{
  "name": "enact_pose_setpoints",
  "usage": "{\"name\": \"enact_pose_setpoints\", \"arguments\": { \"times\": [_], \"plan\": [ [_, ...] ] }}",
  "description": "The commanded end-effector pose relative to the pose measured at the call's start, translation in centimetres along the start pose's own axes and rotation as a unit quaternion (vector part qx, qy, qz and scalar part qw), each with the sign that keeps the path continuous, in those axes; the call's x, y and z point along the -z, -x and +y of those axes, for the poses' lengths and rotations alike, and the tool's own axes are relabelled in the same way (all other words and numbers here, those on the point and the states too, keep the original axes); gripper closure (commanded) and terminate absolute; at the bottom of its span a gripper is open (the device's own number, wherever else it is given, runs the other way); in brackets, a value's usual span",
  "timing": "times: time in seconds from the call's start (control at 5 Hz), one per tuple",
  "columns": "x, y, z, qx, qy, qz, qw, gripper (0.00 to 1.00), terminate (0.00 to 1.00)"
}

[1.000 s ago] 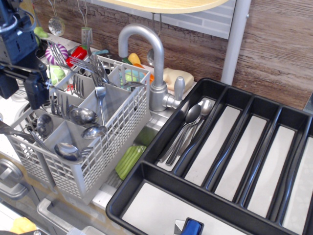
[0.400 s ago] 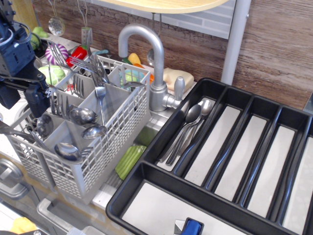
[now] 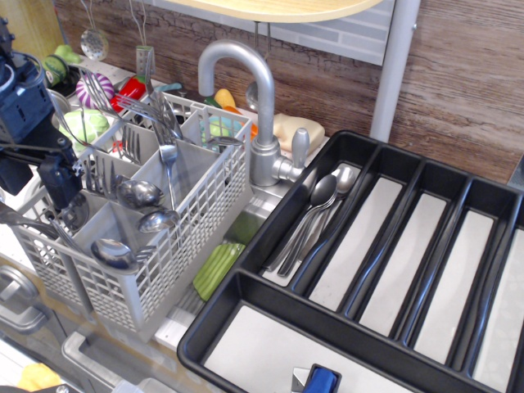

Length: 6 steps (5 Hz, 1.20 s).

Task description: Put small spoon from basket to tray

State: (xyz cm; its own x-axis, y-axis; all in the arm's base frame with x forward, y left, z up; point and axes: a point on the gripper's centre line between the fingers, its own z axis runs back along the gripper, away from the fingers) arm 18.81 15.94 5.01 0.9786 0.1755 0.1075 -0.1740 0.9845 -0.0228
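The light grey lattice basket point(image 3: 201, 192) stands at the left and holds several spoons and forks. My dark gripper point(image 3: 41, 187) hangs over its left side with its jaws apart and nothing between them. One finger point(image 3: 61, 184) dips into the left compartment, right beside a small steel spoon bowl point(image 3: 75, 209). I cannot tell for sure which spoon is the small spoon. Larger spoons point(image 3: 141, 194) lie in the neighbouring compartments. The black tray point(image 3: 270, 315) lies at the right, with a few spoons point(image 3: 318, 205) in its leftmost long compartment.
A steel tap point(image 3: 246, 74) rises between basket and tray. A bundle of green toy vegetable stalks lies in the sink beneath it. Toy vegetables and hanging utensils fill the back left. A blue object point(image 3: 322, 380) sits in the tray's wide front compartment.
My gripper has moved down and slightly toward the front, lowering into the basket's left side. The cutlery has not moved.
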Motion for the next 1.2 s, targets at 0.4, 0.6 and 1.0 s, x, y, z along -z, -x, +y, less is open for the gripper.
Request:
{"name": "enact_pose_setpoints", "arguments": {
  "times": [0.4,0.6,1.0],
  "plan": [
    [3.7,-1.8,-0.2,-0.079,0.036,-0.074,0.9934,1.0,0.0],
    [2.8,-1.6,-0.7,-0.092,0.036,-0.05,0.9938,1.0,0.0],
    [-1.5,-1.9,-2.2,-0.107,0.03,0.043,0.9929,1.0,0.0]
  ]
}}
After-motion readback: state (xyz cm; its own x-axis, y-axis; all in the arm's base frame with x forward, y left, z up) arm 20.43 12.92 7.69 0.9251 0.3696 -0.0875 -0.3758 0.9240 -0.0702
